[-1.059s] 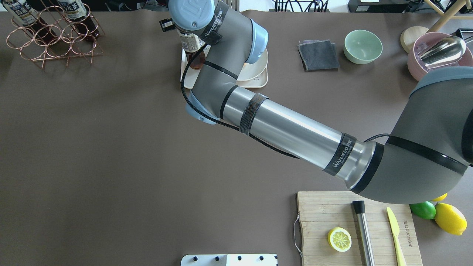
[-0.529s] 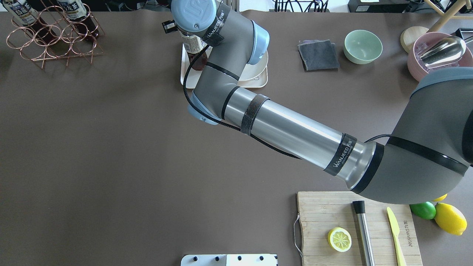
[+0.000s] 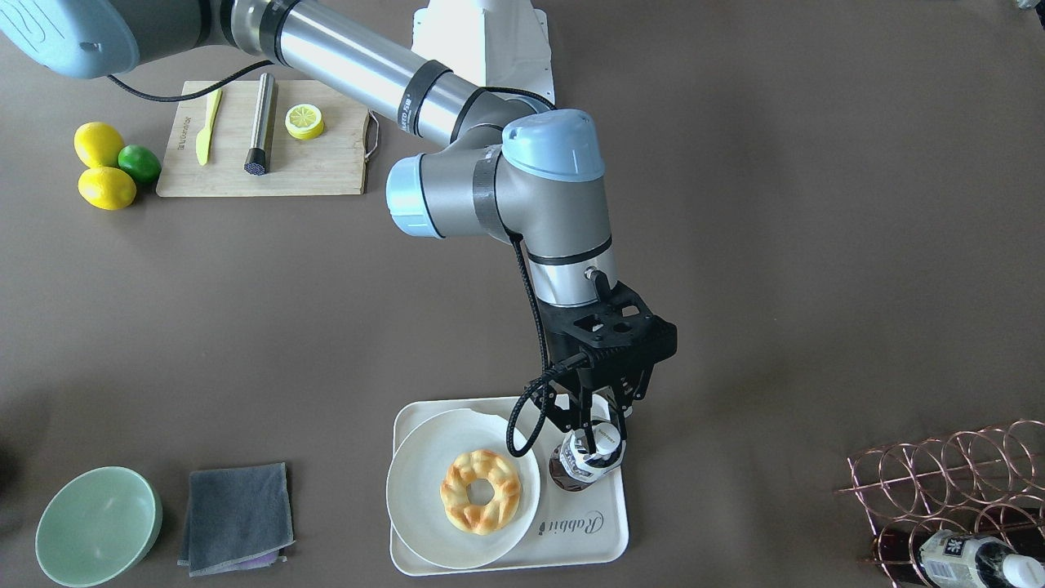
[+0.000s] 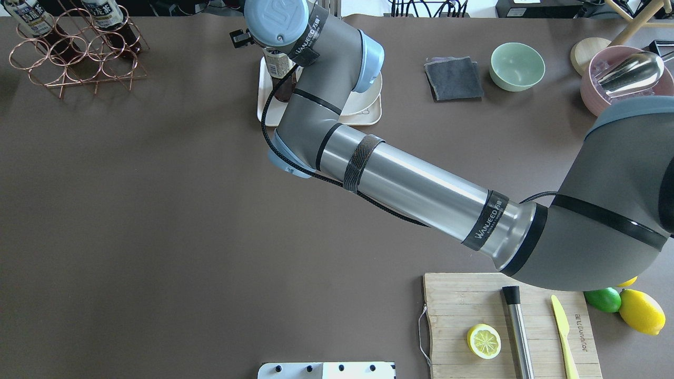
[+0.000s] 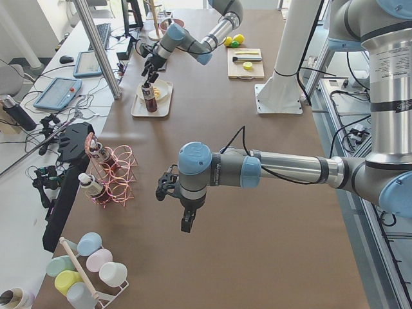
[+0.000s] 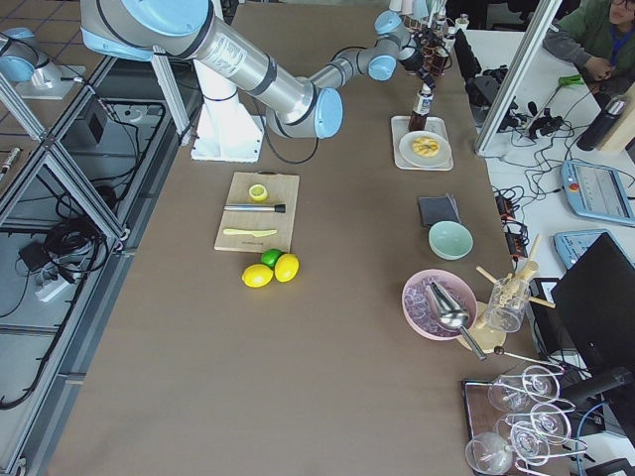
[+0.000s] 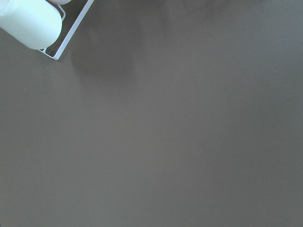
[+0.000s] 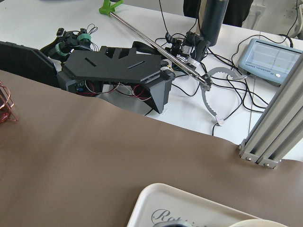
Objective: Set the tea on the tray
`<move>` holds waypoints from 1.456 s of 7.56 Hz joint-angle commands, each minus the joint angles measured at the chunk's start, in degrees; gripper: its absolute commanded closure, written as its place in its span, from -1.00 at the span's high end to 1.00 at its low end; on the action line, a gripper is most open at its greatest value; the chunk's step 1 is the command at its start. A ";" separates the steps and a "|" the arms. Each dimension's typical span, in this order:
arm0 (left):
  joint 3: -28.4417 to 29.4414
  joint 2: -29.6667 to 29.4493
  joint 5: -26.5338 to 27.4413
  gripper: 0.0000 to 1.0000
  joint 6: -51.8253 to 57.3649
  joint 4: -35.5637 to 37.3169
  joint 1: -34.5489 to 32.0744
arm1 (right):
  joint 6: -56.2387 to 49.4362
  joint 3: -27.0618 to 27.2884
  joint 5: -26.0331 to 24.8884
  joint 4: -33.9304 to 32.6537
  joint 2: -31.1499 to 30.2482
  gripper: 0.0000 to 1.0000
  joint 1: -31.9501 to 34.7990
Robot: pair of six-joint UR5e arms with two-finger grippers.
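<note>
I find the right gripper (image 3: 596, 439) opening around the neck of the tea (image 3: 581, 471), which stands upright directly beneath it, base apparently on the tray (image 3: 611, 535) beside the plate (image 3: 420, 490). The left gripper (image 5: 166, 187) is well apart and empty; I cannot tell whether it is open or closed.

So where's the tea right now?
Front-facing view, bottom centre: the tea is upright inside the tray, just to the view's right of the plate, its cap between the right pincer.
</note>
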 commanded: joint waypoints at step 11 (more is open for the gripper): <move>-0.92 -0.85 -6.06 0.99 -3.43 0.25 -0.70 | -44.27 54.13 39.29 -56.07 -53.96 1.00 35.61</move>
